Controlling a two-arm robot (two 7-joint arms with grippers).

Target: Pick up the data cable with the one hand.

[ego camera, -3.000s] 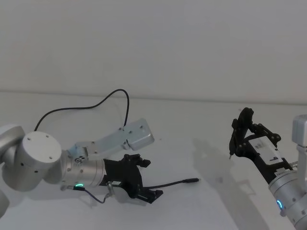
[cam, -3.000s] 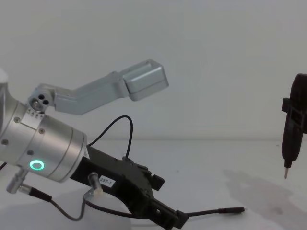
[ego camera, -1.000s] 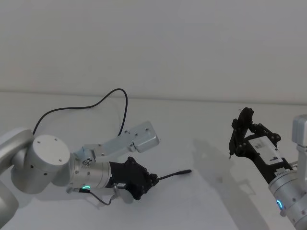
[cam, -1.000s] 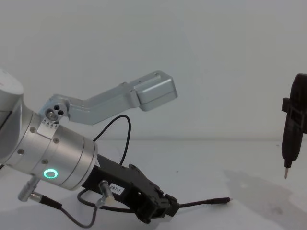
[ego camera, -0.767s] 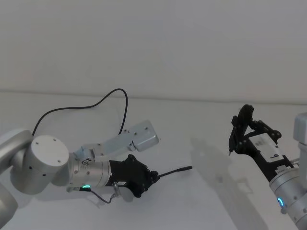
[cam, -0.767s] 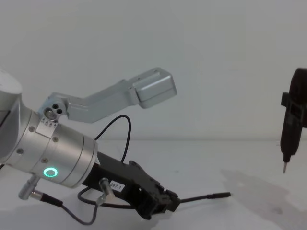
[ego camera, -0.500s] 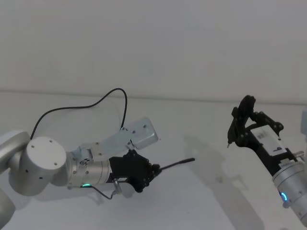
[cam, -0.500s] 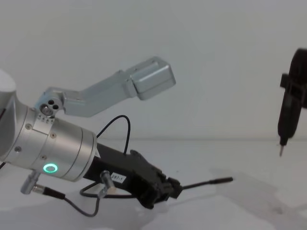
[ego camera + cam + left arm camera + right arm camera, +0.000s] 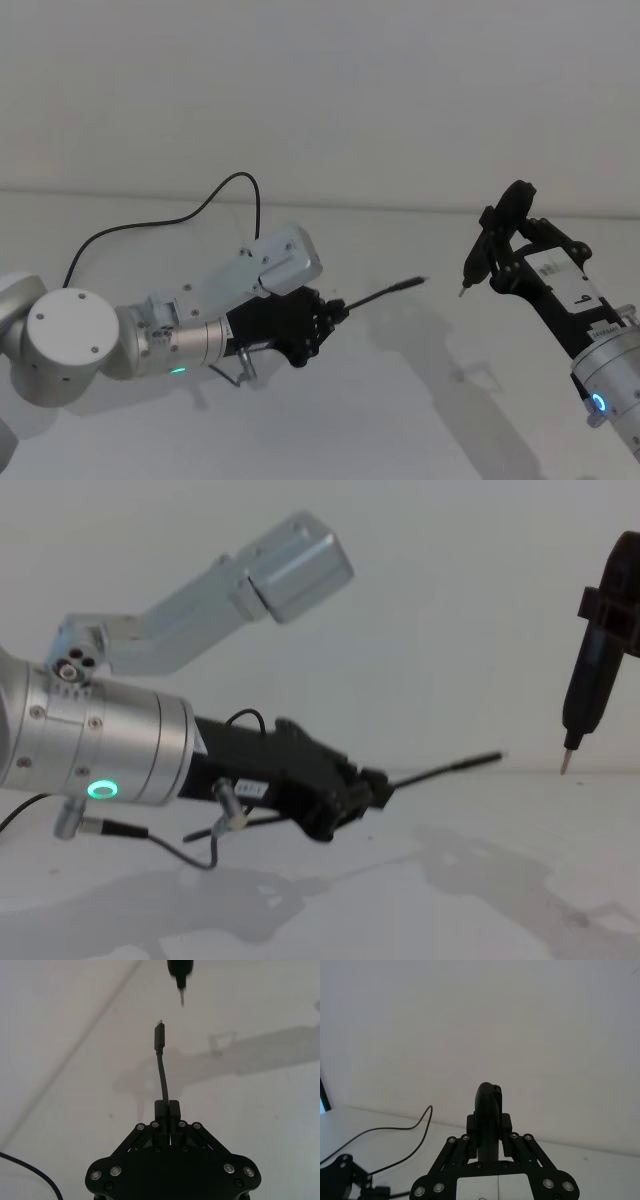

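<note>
My left gripper (image 9: 335, 308) is shut on the data cable (image 9: 375, 294) a short way behind its plug (image 9: 410, 284) and holds that end up off the white table, pointing right. The remaining cord (image 9: 150, 228) loops back across the table behind the arm. The left wrist view shows the pads (image 9: 161, 1108) clamped on the cable (image 9: 161, 1070), with the plug (image 9: 159, 1040) straight ahead. From the chest, the plug (image 9: 470, 763) hangs in the air beyond the left gripper (image 9: 375, 785). My right gripper (image 9: 505, 255) is shut on a slim black tool (image 9: 488, 240) with a pin tip, just right of the plug.
The pin-tipped tool (image 9: 590, 695) hangs close to the plug, its tip (image 9: 181, 995) just ahead of it. A short dark wire (image 9: 180, 845) with metal connectors dangles from my left wrist. The white table (image 9: 400, 420) lies below both arms.
My left gripper has risen and moved right, lifting the cable's plug end off the table. The right gripper with its tool has moved up and left, closer to the plug.
</note>
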